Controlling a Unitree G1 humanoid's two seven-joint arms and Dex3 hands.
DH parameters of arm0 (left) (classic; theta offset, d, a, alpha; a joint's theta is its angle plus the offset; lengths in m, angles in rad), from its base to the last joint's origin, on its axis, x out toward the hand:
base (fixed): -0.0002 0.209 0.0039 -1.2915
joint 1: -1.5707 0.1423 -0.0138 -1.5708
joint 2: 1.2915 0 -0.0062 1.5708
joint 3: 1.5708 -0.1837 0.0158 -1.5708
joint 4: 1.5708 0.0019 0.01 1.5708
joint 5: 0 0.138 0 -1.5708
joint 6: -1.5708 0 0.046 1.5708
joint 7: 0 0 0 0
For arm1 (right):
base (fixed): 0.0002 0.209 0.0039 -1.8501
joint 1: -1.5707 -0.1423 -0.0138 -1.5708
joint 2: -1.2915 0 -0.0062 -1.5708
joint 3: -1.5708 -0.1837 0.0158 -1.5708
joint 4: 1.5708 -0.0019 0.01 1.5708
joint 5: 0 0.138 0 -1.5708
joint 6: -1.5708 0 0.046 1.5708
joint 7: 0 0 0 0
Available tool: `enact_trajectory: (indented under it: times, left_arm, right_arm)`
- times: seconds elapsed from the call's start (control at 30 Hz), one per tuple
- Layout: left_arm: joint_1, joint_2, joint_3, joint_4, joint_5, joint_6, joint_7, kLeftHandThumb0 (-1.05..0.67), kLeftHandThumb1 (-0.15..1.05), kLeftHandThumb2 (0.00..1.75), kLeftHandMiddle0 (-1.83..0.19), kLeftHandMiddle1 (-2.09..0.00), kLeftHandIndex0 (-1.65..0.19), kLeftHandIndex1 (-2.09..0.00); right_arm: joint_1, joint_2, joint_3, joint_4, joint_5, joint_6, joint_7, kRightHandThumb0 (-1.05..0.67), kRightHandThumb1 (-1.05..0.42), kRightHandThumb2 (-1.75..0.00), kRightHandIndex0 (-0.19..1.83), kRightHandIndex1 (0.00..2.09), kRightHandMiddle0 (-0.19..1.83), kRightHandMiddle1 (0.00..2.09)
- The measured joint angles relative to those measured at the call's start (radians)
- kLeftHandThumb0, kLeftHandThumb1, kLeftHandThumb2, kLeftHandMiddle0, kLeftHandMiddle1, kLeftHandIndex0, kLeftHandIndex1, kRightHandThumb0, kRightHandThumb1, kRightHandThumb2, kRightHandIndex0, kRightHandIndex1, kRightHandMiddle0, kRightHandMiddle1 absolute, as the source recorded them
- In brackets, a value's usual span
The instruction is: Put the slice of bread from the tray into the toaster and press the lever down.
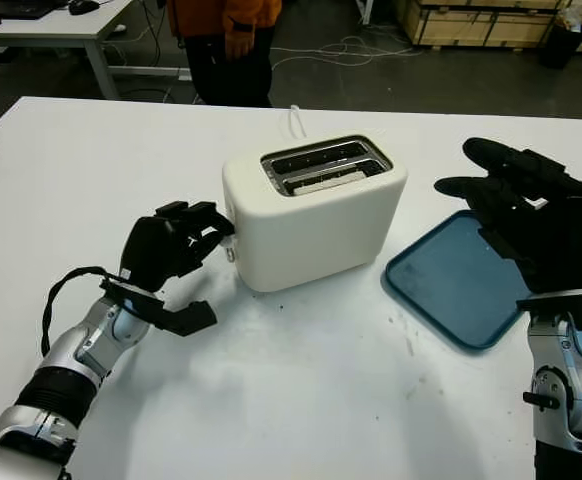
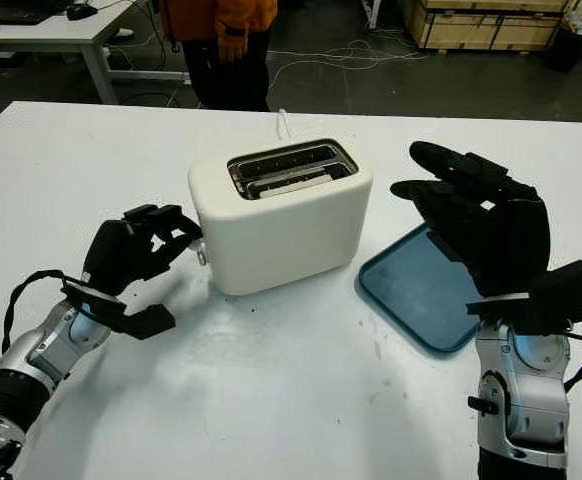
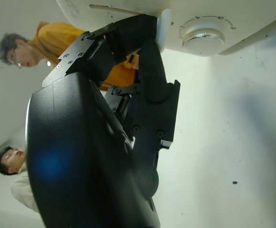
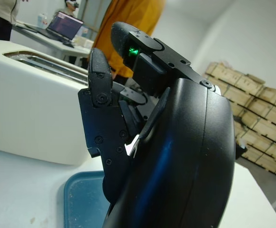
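Cream plastic toaster [image 1: 311, 215]: stands mid-counter, two slots up; its narrow end with the lever faces the left hand.
Lever [image 3: 164, 28]: a pale tab on that end; the left fingers [image 3: 150, 71] reach up to it and seem to touch it from above, though the contact is hard to judge.
Dial [image 3: 203, 39]: round knob on the same end, just beside the lever and past the fingertips.
Bread [image 1: 328, 180]: a pale slice edge shows inside the slot nearer the robot, well above and beyond the left fingers.
Left hand [image 1: 171, 250]: low over the counter at the toaster's lever end, fingers curled forward with the tips against the toaster's end; the thumb points forward to the toaster's end, its tip near theirs, gripping nothing.
Right hand [image 2: 481, 225]: raised above the tray, palm turned toward the toaster, fingers extended and apart, holding nothing; the toaster's side is near its fingertips but not touching.
Tray [image 1: 451, 285]: blue, flat on the counter below the right fingers, bare; one corner sits close to the toaster's base.
Counter [image 1: 291, 400]: white, lightly speckled near the tray.
Cord [image 1: 296, 120]: white, runs off the toaster's far side.
Person [image 1: 226, 45]: orange top, dark trousers, standing beyond the far counter edge.
Crates [image 4: 252, 123]: stacked wooden boxes in the background behind the right hand.
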Motion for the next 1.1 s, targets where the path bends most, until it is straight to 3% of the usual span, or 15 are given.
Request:
enact_trajectory:
  times: [0.33, 0.57, 0.7, 0.87, 1.1]
  left_arm:
    - [0.09, 0.027, 0.024, -0.153, -0.055, 0.016, -0.012, -0.32, 0.92, 0.3, -0.59, -1.47, -0.66, -0.89]
    - [0.12, 0.03, 0.046, -0.214, -0.049, 0.049, -0.042, -0.28, 0.92, 0.27, -0.64, -1.42, -0.69, -0.86]
    - [0.134, 0.031, 0.066, -0.24, -0.063, 0.055, -0.087, -0.34, 0.92, 0.3, -0.58, -1.45, -0.66, -0.81]
    - [0.223, 0.037, 0.14, -0.422, -0.125, 0.147, -0.211, -0.55, 0.92, 0.28, -0.47, -1.32, -0.54, -0.69]
    - [0.272, 0.051, 0.308, -0.713, -0.165, 0.231, -0.325, -0.64, 0.92, 0.29, -0.38, -1.34, -0.49, -0.6]
  right_arm:
    - [-0.004, 0.014, 0.031, 0.062, -0.044, -0.002, -0.013, -0.31, -0.92, -0.19, 0.76, 0.65, 0.93, 0.0]
    - [-0.022, 0.024, 0.053, 0.127, -0.088, -0.022, -0.023, -0.31, -0.92, -0.2, 0.77, 0.61, 0.92, 0.0]
    - [-0.027, 0.025, 0.06, 0.152, -0.114, -0.035, -0.025, -0.31, -0.92, -0.2, 0.76, 0.57, 0.91, 0.0]
    - [-0.048, 0.012, 0.059, 0.213, -0.127, -0.07, -0.011, -0.33, -0.92, -0.18, 0.74, 0.54, 0.87, 0.0]
    - [-0.08, -0.063, 0.011, 0.274, -0.112, -0.087, 0.057, -0.44, -0.92, -0.12, 0.7, 0.5, 0.82, 0.0]
